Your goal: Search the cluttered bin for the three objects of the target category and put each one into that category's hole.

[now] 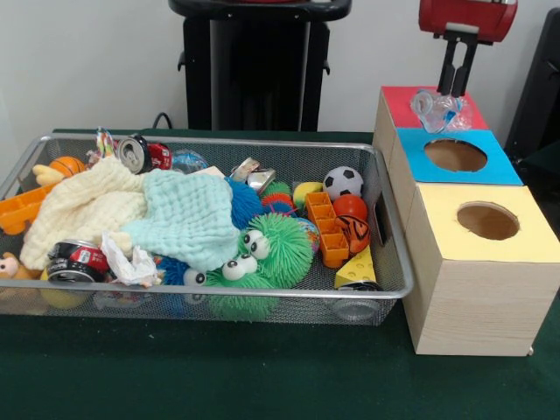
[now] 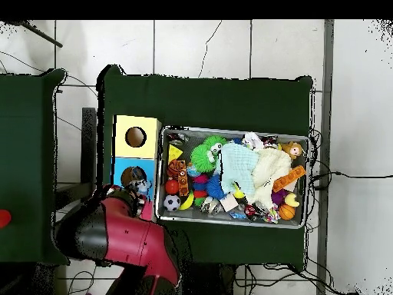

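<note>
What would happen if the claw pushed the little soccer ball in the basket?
The soccer ball is round, so it would probably roll. Toys crowd it and the mesh basket wall stands close, so it likely wouldn't roll far. It looks small, probably light.

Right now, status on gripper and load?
Gripper shut and empty, touching clear crumpled plastic on red hole box. Blue hole and yellow hole open. Nothing in the way.
</note>
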Robot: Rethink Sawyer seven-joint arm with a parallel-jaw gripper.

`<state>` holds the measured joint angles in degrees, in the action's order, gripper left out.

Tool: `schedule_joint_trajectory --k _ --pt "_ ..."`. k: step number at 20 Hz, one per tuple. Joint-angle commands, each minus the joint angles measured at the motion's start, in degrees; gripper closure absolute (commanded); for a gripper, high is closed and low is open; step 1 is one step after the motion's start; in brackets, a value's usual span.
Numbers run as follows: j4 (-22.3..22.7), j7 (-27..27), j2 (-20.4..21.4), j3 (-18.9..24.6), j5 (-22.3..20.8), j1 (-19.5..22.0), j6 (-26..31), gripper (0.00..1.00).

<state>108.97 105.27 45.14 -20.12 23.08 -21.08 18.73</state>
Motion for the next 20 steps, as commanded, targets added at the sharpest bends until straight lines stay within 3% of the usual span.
schedule_joint_trajectory --k 1,20 --pt "2.8 16.4 -2.1 1.2 2.6 -0.3 0.7 1.0" --pt "-0.1 16.9 -1.9 -1.5 3.1 -2.2 6.0 1.0"
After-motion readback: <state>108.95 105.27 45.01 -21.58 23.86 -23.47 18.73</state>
